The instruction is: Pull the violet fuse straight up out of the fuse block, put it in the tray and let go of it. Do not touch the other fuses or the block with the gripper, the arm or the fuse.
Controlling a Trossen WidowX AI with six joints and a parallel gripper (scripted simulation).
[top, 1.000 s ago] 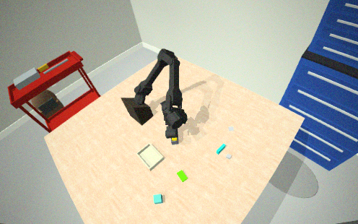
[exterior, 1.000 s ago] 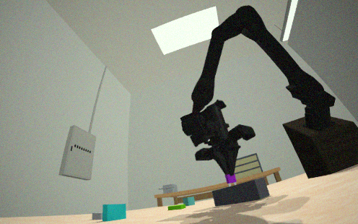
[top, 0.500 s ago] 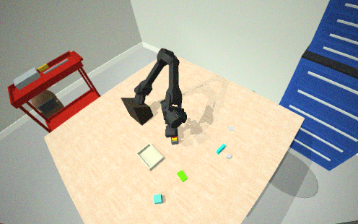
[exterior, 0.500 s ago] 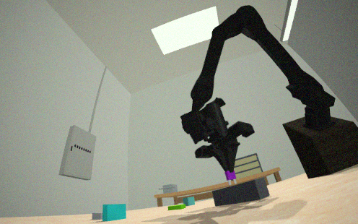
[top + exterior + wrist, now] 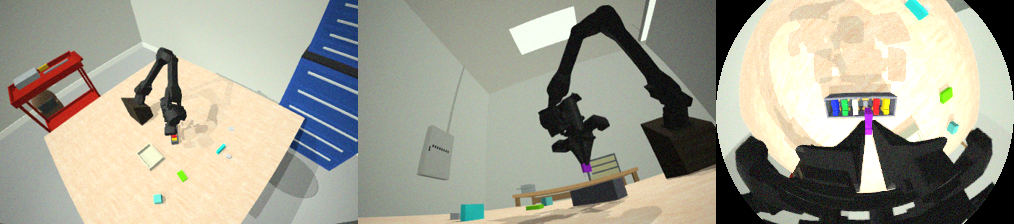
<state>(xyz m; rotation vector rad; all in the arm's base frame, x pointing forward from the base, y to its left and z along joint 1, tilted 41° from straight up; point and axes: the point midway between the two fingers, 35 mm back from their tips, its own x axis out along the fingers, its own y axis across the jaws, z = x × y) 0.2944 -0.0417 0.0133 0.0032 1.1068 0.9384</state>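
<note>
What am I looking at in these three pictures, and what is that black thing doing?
The black thing is a robot arm bolted to a dark base on a pale wooden table. At its tip are jaws, the gripper, shut on a small violet fuse. One picture looks down from above, one looks up from table level, and the round one comes from a camera on the arm's wrist, looking past the jaws. Below the fuse sits the dark fuse block, with the other coloured fuses in a row; the violet one hangs clear above it. On the table also lie a shallow white tray, a green block, two turquoise blocks and small grey bits. A red cart stands beside the table.
</note>
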